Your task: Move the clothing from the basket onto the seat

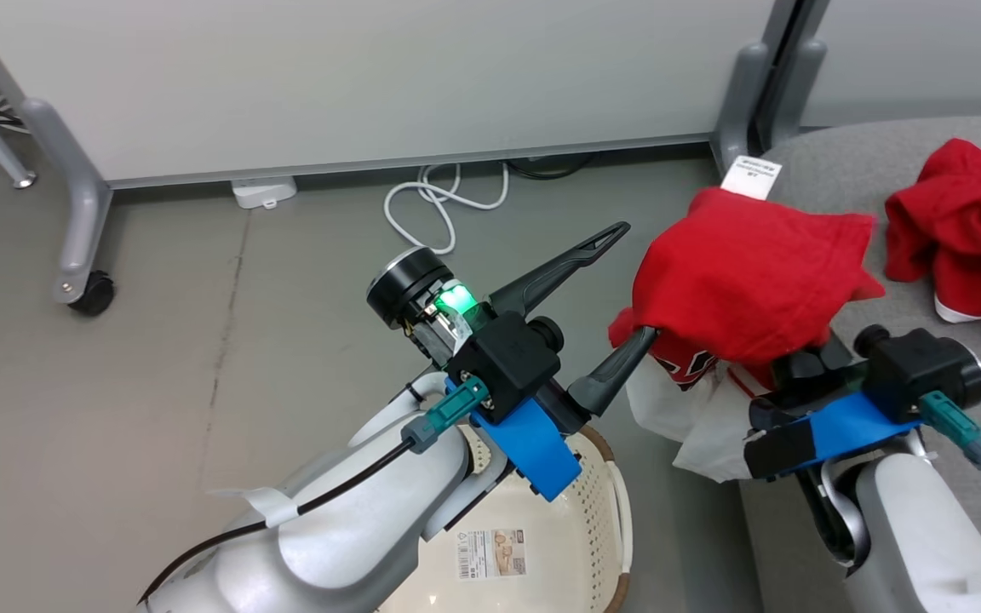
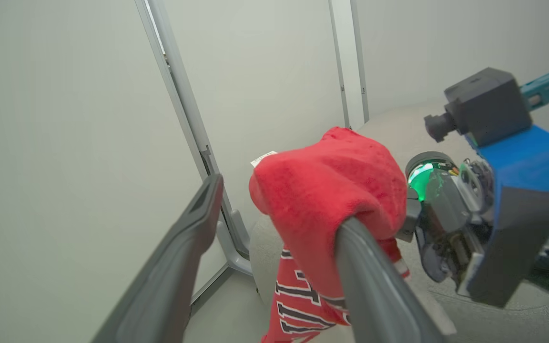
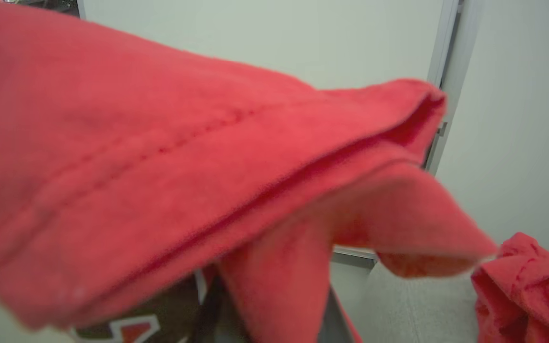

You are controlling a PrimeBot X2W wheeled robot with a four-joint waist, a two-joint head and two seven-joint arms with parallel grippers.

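A red garment (image 1: 746, 272) hangs bunched over my right gripper at the near edge of the grey seat (image 1: 848, 162), white trim and lettering dangling below. The right fingers are hidden under the cloth, which covers most of the right wrist view (image 3: 160, 166). My left gripper (image 1: 631, 285) is open just left of it. Its lower finger touches the garment's edge (image 2: 327, 186), and nothing sits between its fingers. A second red garment (image 1: 963, 243) lies crumpled on the seat. Below my left arm stands the cream basket (image 1: 618, 511), and the part of its floor that I see is bare.
A pale wall panel on grey legs with a caster (image 1: 86, 289) runs along the back. A white cable (image 1: 439, 200) and an adapter (image 1: 263, 191) lie on the grey floor. Another panel leg (image 1: 742, 102) stands beside the seat's corner.
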